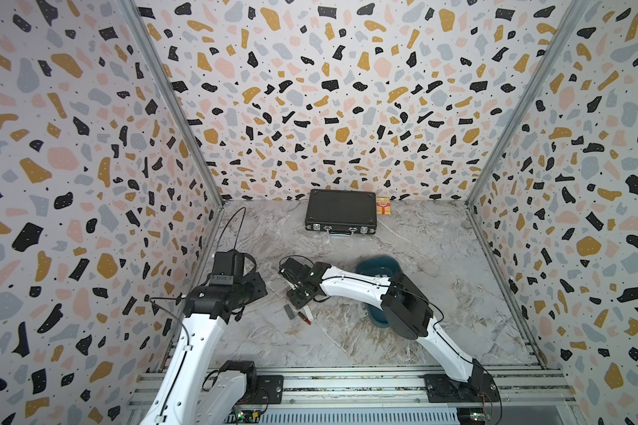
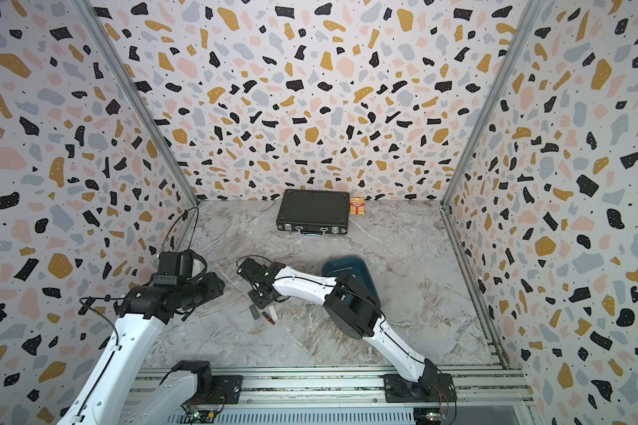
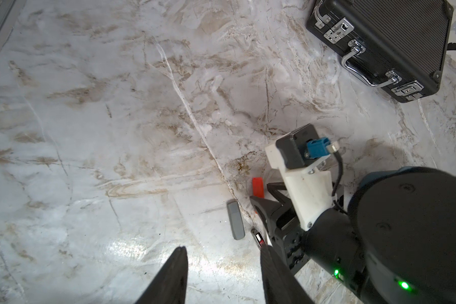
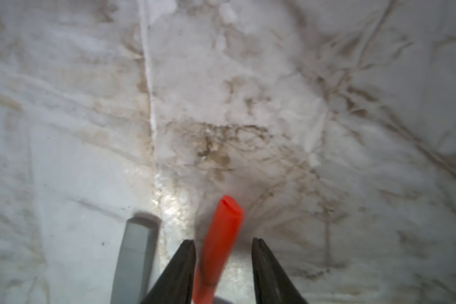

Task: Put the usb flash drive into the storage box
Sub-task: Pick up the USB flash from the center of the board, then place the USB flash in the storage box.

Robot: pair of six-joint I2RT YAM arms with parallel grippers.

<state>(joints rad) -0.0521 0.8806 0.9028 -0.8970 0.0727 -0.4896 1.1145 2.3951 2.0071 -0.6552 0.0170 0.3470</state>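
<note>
Right gripper (image 4: 223, 240) straddles the orange-red usb flash drive (image 4: 228, 218), jaws spread and not yet pinching, apparently lined up to grasp it. It lies left of the middle, toward the tabletop's near edge. The storage box (image 1: 379, 265) sits rightward, partly under that arm. The left gripper (image 3: 223, 248) hangs spread, empty.

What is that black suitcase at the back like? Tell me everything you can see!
The black suitcase is a flat, hard-looking rectangular case with a ribbed lid. Its front edge, facing the robot, has a curved silver handle between two shiny metal latches. It is closed and lies flat on the marble table, close to the speckled back wall. A small orange-red box sits right beside it; I cannot tell whether they touch.
</note>
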